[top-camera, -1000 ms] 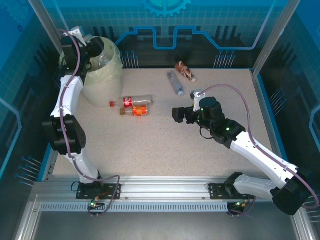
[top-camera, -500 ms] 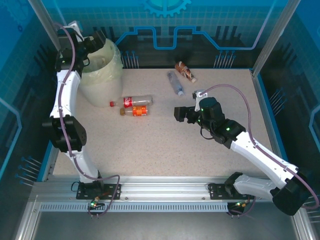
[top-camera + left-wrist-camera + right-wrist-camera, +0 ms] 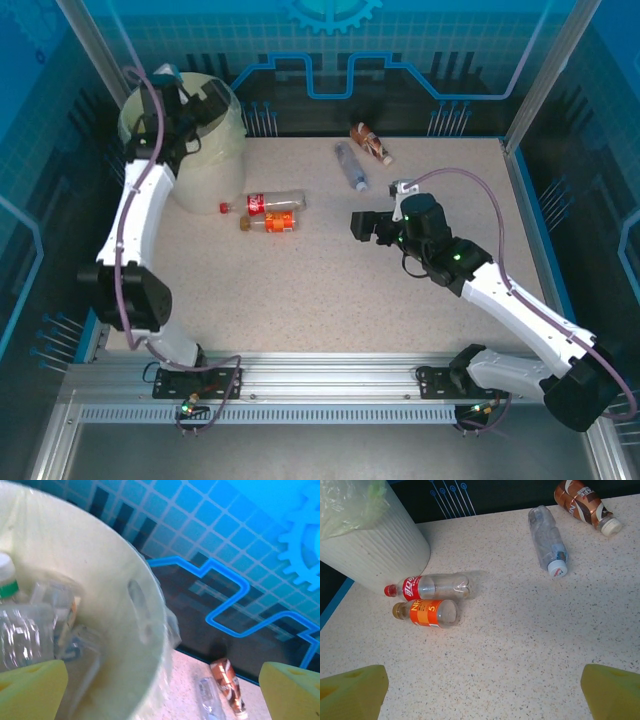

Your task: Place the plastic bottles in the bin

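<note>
Left tool [image 3: 205, 100] gapes empty over the round, ribbed cream bin [image 3: 375, 550]; right tool [image 3: 362, 225], well apart, gapes too. Clear cylindrical bottles [image 3: 437, 586] lie beside the bin on the speckled counter [image 3: 510, 645].

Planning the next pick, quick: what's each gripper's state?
Left gripper: open, holding nothing, by the bin rim.
Right gripper: open, holding nothing.

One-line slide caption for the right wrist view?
Open right claw over four plastic bottles lying on the speckled table, ribbed cream bin at left.
</note>
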Robot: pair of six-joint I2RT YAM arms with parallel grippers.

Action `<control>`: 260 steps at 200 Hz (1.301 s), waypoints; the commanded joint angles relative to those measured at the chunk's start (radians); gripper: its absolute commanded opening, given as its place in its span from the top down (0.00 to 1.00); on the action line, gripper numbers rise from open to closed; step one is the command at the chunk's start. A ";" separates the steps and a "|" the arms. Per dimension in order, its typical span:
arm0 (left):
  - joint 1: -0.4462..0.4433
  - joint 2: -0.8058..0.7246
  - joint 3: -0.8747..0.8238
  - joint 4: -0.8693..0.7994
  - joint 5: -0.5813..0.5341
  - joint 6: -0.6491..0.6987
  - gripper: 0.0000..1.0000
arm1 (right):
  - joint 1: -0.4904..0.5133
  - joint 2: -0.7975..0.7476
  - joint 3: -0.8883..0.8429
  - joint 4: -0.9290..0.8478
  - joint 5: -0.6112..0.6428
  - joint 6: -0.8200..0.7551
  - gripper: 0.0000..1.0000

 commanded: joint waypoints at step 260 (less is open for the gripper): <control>-0.354 0.116 -0.576 -0.008 -0.209 -1.200 0.09 | -0.095 -0.210 -0.104 -0.077 -0.336 -0.150 0.00</control>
